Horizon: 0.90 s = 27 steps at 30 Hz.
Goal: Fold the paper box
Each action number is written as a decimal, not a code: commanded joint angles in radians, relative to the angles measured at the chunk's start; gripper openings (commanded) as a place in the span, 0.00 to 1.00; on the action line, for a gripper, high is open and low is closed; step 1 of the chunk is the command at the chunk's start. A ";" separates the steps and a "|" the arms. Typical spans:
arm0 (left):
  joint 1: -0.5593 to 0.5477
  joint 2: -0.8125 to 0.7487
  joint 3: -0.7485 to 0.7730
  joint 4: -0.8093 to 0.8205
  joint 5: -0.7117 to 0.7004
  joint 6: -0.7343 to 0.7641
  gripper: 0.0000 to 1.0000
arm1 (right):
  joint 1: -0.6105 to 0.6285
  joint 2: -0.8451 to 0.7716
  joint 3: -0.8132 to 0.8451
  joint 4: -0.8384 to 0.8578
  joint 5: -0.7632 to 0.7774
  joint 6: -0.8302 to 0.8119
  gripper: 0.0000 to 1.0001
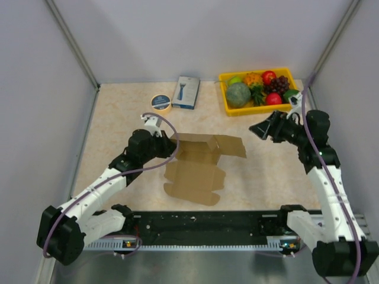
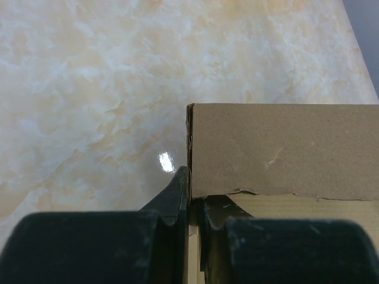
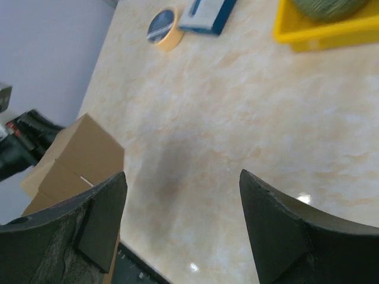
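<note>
The paper box (image 1: pixel 198 165) is a brown cardboard blank lying mid-table, partly raised at its far left corner, with flaps spread to the right and front. My left gripper (image 1: pixel 170 145) is shut on the box's left wall; in the left wrist view (image 2: pixel 192 195) the thin wall edge sits pinched between the two black fingers, and a raised brown panel (image 2: pixel 284 151) stands just beyond. My right gripper (image 1: pixel 260 129) is open and empty, held above the table right of the box. In the right wrist view (image 3: pixel 183 183) its fingers frame bare table, with the box (image 3: pixel 77 160) at the left.
A yellow tray (image 1: pixel 259 107) with fruit and vegetables stands at the back right. A small blue-and-white printed box (image 1: pixel 186 92) and a tape roll (image 1: pixel 160 103) lie at the back centre. Grey walls close the left, right and back.
</note>
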 commanded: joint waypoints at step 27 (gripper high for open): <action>0.026 0.071 0.067 0.010 0.243 0.035 0.00 | 0.429 0.057 -0.176 0.373 -0.432 0.015 0.75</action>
